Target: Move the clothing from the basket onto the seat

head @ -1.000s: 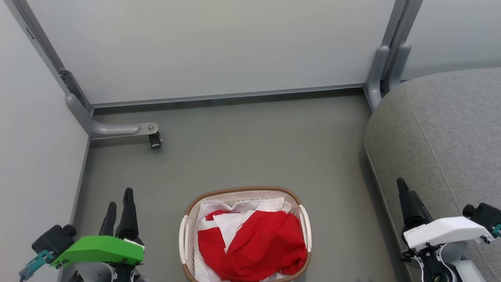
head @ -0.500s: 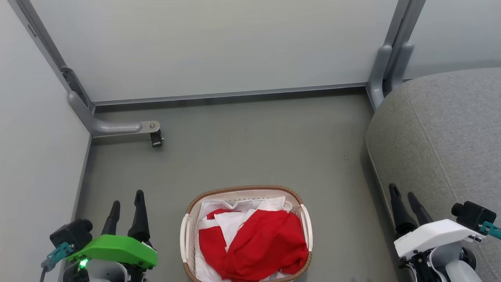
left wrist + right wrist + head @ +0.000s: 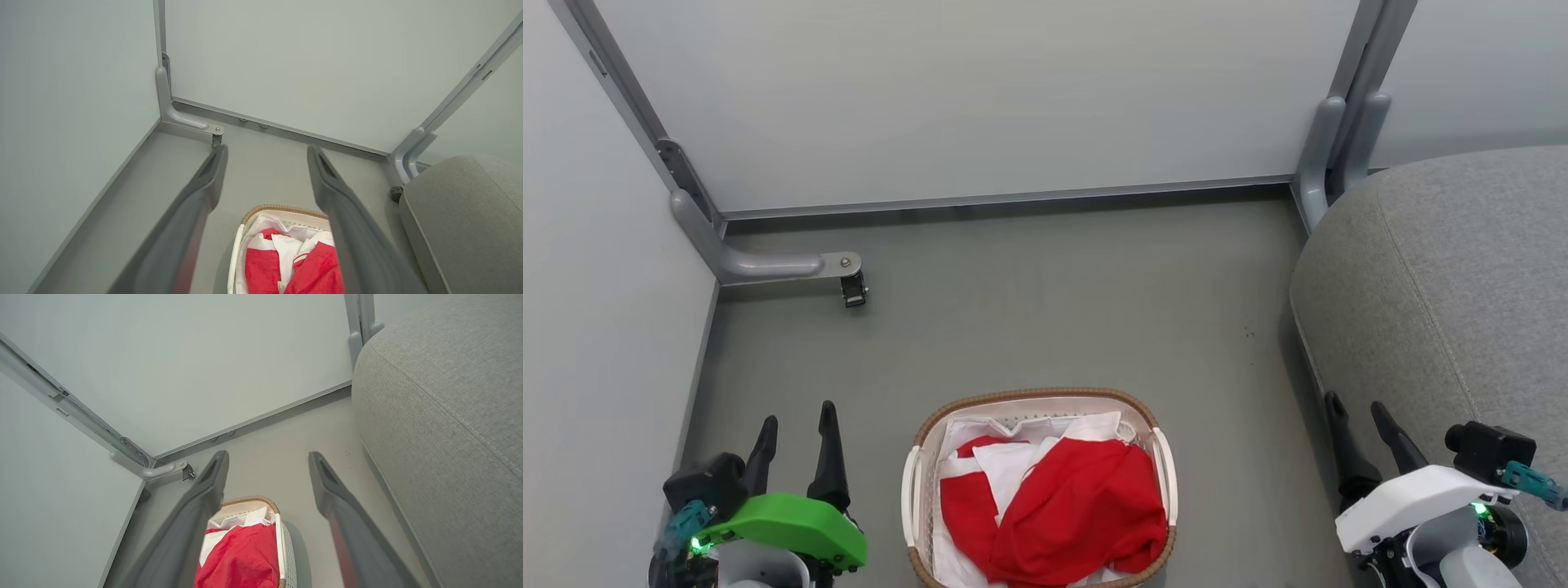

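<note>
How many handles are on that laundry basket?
2: the left handle and the right handle, on opposite sides of the basket rim. None seem hidden.

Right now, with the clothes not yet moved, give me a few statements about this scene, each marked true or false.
1. The red clothing lies inside the basket. True.
2. The left tool is shut on the clothing. False: it is open and holds nothing, beside the basket.
3. The seat is on the robot's right of the basket. True.
4. The basket stands on the seat. False: it stands on the floor, apart from the seat.
5. The right tool is open and holds nothing. True.
</note>
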### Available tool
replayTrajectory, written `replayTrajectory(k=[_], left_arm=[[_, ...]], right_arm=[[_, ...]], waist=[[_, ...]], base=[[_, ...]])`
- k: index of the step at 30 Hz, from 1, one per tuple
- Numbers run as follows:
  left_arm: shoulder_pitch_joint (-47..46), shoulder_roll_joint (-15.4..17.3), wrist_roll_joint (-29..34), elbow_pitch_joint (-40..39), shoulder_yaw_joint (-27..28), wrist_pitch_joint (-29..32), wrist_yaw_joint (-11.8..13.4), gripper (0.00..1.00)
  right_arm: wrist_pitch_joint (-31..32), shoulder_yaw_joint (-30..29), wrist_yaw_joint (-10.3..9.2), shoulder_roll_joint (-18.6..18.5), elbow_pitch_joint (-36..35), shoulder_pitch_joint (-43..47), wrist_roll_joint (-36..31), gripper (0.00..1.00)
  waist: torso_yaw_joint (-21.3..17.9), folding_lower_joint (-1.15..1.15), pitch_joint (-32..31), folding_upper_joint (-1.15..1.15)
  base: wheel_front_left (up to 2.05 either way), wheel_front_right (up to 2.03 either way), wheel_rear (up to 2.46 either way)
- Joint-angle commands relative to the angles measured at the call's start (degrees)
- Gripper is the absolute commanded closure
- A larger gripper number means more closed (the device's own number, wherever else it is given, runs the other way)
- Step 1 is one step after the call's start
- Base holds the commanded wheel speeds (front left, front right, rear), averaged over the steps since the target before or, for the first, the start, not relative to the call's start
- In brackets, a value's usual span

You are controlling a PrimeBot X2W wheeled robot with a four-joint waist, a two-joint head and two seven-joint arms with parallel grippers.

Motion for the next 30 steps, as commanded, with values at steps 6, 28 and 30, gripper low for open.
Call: replayTrajectory(k=[6,28,30], left_arm=[[-0.30,1.05,4.19,-0.58,-1.26,-1.30,1.19,0.00],[1.62,0.06,14.39,-0.09,-1.68,-4.12,2.95,0.00],[1.75,-0.18,15.11,0.11,-1.27,-4.33,2.93,0.00]], right_arm=[[-1.37,0.60,0.02,-0.57,0.32,-0.90,-4.56,0.00],[-4.29,0.61,0.02,-0.17,2.66,-0.21,-15.38,0.00],[-4.45,0.37,0.02,0.02,2.86,-0.06,-16.27,0.00]], waist=[[0.17,0.00,0.07,0.00],[0.88,0.00,0.11,0.00],[0.93,0.00,0.13,0.00]], base=[[0.00,0.00,0.00],[0.00,0.00,0.00],[0.00,0.00,0.00]])
